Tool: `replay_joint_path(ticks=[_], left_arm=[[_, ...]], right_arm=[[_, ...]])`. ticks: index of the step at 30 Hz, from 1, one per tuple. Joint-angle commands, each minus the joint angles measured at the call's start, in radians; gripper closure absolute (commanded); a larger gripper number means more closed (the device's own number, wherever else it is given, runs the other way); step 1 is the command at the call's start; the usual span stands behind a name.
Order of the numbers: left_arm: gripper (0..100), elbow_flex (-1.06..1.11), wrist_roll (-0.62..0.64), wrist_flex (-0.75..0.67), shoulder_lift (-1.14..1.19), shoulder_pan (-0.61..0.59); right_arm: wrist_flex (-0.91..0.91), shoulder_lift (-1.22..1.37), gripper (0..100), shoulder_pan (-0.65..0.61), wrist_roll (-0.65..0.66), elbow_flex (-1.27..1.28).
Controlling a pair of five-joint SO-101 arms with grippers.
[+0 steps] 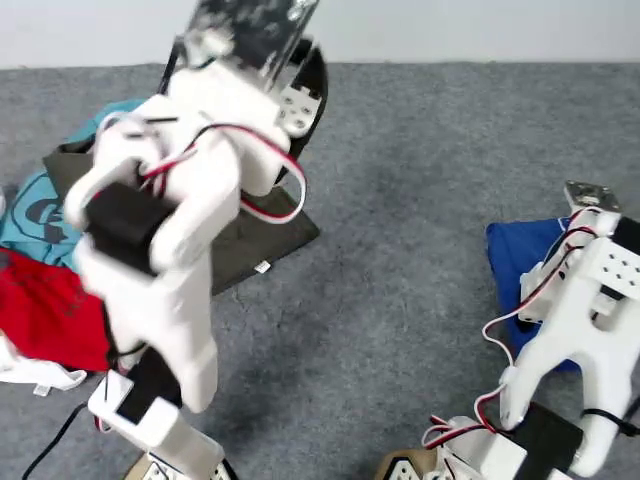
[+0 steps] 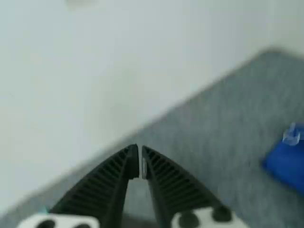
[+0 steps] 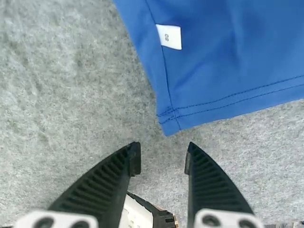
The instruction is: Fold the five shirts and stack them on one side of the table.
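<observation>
A grey felt-covered table (image 1: 400,200) is seen from above, bounded along the top of the frame by a white wall (image 1: 450,30). At the left edge a loose pile is formed by a teal shirt (image 1: 35,215) printed with a dark graphic that cannot be read, a red shirt (image 1: 45,310) below it and a white shirt (image 1: 35,375) at the lower left. A dark shirt (image 1: 250,240) is spread from under the left arm (image 1: 170,250) towards the centre, with a small white tag (image 1: 262,266) at its lower edge. A folded blue shirt (image 1: 520,260) is placed at the right edge, partly covered by the right arm (image 1: 580,300). A broad stretch of grey surface is left between the dark and blue shirts.

The left gripper (image 2: 139,161) is raised and aimed at the wall, its jaws drawn almost together with nothing between them. The right gripper (image 3: 161,156) is held over the felt just beside the blue shirt's stitched hem, its jaws spread apart and gripping nothing. A white label (image 3: 169,36) is sewn near that hem; its print is too small to read.
</observation>
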Motion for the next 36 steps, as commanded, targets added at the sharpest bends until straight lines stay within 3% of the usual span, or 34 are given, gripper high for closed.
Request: replay_joint_path(ticks=[1, 7, 13, 23, 36], left_arm=[[98, 0.209, -0.015, -0.008, 0.095, -0.069], [90, 0.404, -0.014, -0.126, 0.384, -0.133], [87, 0.254, -0.014, -0.117, 0.646, -0.114], [87, -0.105, -0.014, 0.074, 0.944, -0.055], [87, -0.130, -0.014, 0.072, 1.042, -0.141]], right_arm=[[-0.008, -0.044, 83.3, -0.007, 0.005, -0.003], [-0.008, -0.044, 83.3, -0.007, 0.005, -0.002], [-0.074, -0.044, 83.3, -0.005, 0.005, 0.078], [-0.145, -0.044, 83.3, -0.012, 0.005, 0.147], [-0.145, -0.042, 83.3, -0.012, 0.005, 0.147]])
